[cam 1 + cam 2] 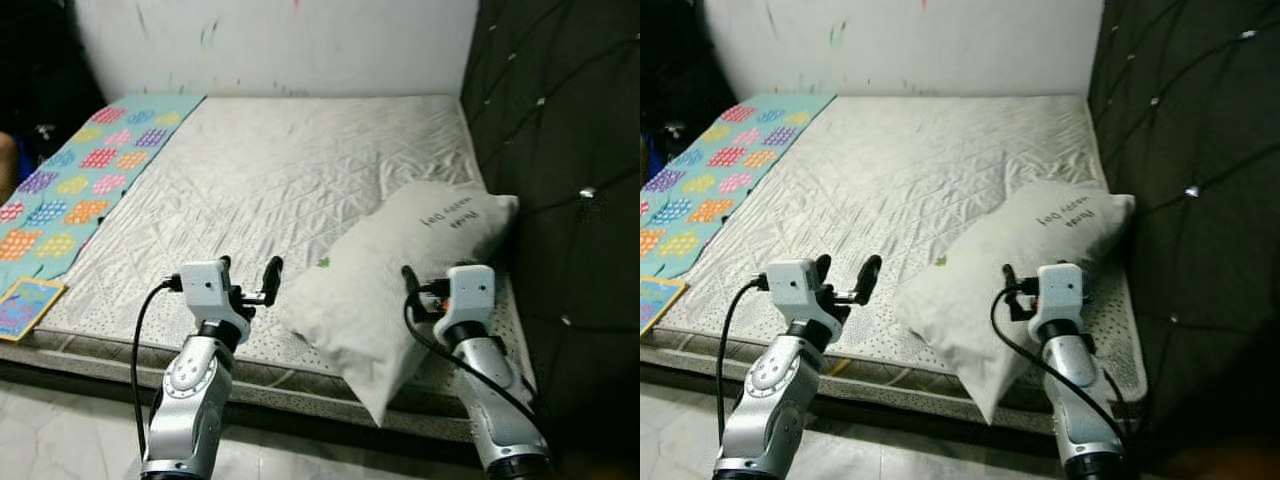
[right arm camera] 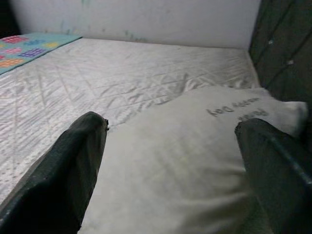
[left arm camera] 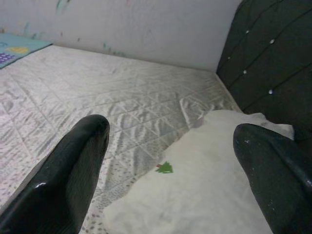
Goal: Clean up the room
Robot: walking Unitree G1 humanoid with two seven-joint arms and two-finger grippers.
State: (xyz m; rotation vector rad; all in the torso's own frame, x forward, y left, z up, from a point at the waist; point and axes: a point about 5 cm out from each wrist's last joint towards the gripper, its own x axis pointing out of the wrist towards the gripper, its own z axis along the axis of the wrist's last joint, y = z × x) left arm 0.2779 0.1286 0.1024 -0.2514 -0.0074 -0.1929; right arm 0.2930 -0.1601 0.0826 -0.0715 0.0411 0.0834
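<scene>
While both arms reach forward over the near edge of the bed, the left claw (image 1: pixel 248 280) hovers well above the mattress (image 1: pixel 260 180) with its two black fingers (image 3: pixel 73 170) spread wide apart and nothing between them. Just to the right of that claw, well below its right finger, lies the near corner of the white pillow (image 1: pixel 400 270), which bears a small green tree mark on the part closest to it. The right claw (image 2: pixel 170 161) sits over the pillow's near right side, its fingers also wide apart, with the pillow's white cloth lying between and under them (whether the fingertips touch the cloth cannot be told). The pillow lies tilted across the near right corner of the bed, its low corner hanging past the mattress edge between the two arms, its far end with dark printed lettering resting against the dark tufted headboard (image 1: pixel 560 150) to the right of the right claw.

Far to the left of the left claw, a teal mat (image 1: pixel 80 180) with coloured patches runs along the bed's left side, and a small colourful book (image 1: pixel 25 305) lies at the bed's near left corner. Beyond both claws the grey quilted mattress stretches to a white wall (image 1: pixel 280 45) marked with smudges.
</scene>
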